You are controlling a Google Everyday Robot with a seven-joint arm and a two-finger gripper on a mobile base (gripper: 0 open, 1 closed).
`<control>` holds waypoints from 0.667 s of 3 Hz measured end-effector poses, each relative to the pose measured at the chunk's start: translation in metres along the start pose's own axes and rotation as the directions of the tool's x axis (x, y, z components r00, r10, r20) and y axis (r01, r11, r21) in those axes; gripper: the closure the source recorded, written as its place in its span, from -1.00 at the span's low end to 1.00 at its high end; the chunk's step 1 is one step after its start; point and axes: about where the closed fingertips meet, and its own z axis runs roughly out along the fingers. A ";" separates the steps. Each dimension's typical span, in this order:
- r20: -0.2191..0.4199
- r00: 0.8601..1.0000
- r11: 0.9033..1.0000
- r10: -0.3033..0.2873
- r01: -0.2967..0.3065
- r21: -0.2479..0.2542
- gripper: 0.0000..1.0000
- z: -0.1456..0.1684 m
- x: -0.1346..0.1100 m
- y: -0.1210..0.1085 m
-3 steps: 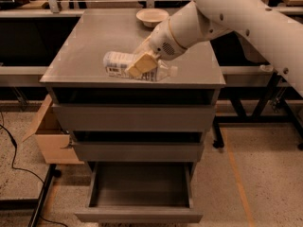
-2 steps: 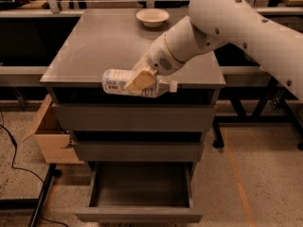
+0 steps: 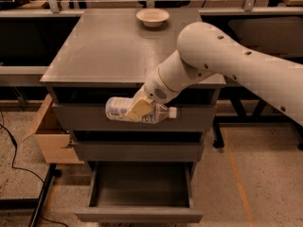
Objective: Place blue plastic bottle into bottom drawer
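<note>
My gripper is shut on the blue plastic bottle, a clear bottle with a pale label and a white cap. It holds the bottle lying sideways, cap to the right, in front of the top drawer's face, past the cabinet's front edge. My white arm reaches in from the right. The bottom drawer is pulled open below, a shallow grey tray with nothing in it. The bottle hangs well above it.
A cream bowl sits at the back of the grey cabinet top. A cardboard box stands on the floor at the left. A black cable runs across the floor at the left.
My gripper has carried the bottle forward off the cabinet top and down, from above the front edge to in front of the top drawer's face.
</note>
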 end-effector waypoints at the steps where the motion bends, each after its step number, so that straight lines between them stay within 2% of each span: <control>1: 0.004 1.000 1.000 -0.003 0.003 0.002 1.00 -0.002 -0.003 -0.001; 2: -0.021 1.000 1.000 0.019 -0.018 0.006 1.00 0.007 0.016 0.002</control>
